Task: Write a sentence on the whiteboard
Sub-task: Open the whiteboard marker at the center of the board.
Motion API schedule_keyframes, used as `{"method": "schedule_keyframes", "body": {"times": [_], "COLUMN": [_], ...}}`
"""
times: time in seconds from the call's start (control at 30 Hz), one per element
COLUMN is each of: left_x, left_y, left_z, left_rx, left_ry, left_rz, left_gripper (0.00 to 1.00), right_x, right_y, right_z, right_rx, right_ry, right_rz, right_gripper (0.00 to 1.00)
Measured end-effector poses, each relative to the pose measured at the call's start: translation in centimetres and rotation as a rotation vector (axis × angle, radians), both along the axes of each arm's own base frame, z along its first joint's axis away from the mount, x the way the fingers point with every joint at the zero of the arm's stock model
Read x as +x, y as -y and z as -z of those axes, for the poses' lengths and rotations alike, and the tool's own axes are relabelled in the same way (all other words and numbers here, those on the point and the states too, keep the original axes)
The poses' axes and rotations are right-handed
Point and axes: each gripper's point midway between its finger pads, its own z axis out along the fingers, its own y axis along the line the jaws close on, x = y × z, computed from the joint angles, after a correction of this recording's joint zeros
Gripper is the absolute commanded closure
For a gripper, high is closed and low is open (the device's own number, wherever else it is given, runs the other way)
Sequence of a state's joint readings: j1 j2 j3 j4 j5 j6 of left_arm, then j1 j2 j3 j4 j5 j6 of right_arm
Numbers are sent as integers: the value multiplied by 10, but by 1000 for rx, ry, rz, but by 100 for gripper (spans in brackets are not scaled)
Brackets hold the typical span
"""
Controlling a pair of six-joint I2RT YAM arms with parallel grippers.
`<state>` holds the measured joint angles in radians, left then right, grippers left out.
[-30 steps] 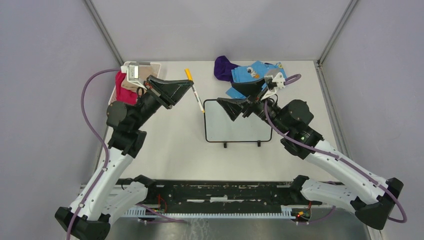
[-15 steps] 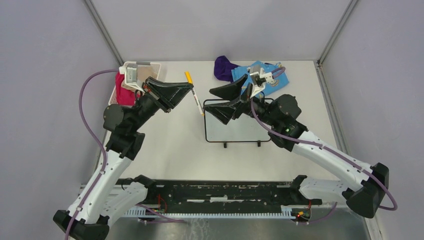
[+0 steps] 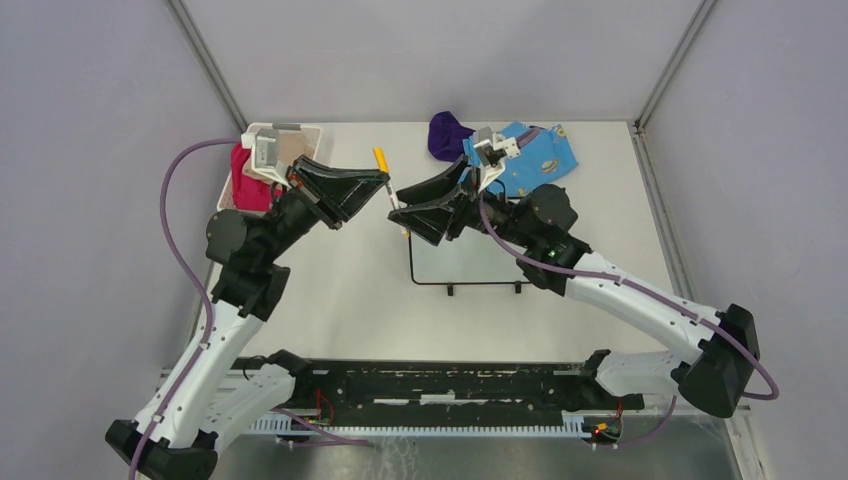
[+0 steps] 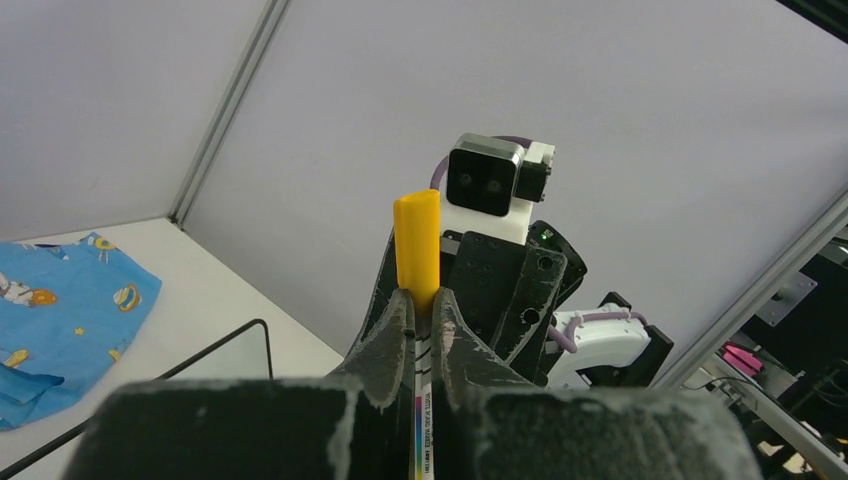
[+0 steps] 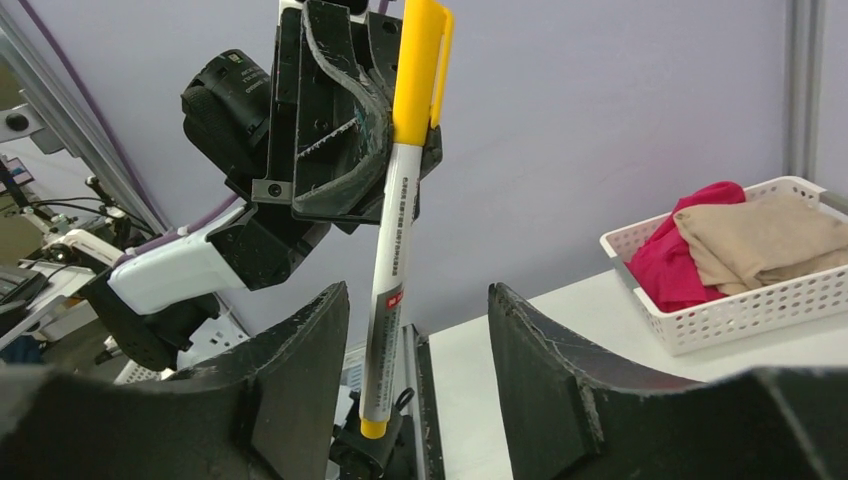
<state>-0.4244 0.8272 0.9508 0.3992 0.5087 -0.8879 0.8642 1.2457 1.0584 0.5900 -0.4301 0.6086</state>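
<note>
My left gripper (image 3: 383, 180) is shut on a marker (image 3: 380, 158) with a white barrel and a yellow cap, and holds it in the air over the table. In the left wrist view the fingers pinch the barrel just below the cap (image 4: 417, 240). My right gripper (image 3: 402, 203) stands open with one jaw on each side of the marker's lower barrel (image 5: 390, 260), and a gap shows on both sides. The whiteboard (image 3: 480, 262) lies flat below and to the right, partly under the right gripper. Its visible surface is plain white; the sentence does not show.
A white basket (image 3: 312, 132) with red and beige cloths stands at the back left, also seen in the right wrist view (image 5: 740, 300). A blue patterned cloth (image 3: 535, 160) and a purple cloth (image 3: 447, 135) lie at the back, behind the board.
The right gripper has swung left from over the board to the marker, and its jaws have narrowed around the barrel. The left gripper still holds the marker in nearly the same place.
</note>
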Motion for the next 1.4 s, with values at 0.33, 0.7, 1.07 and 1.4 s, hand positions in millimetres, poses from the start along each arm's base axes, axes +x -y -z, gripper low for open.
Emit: {"method": "schedule_keyframes", "body": {"times": [0.33,0.7,1.07,1.4], "left_x": [-7,-17,-34,-39], "left_y": [2,4,12,26], "left_z": [0,-1,-8,4], "left_rx": [11,41,81,120], "left_ry": [13,59,113,99], "left_rz": [27,47,138,225], "left_gripper": [97,21,8,14], "right_x": [-5,-9,-21,-21], "right_y": [-8,-8,11,11], "right_z": [-1,5,11,40], "right_rx": [7,-31,-106,-185], "right_ry": [-30,2,108,110], "right_rz": [-44,-51,-16,-19], "right_gripper": [68,100,100,100]}}
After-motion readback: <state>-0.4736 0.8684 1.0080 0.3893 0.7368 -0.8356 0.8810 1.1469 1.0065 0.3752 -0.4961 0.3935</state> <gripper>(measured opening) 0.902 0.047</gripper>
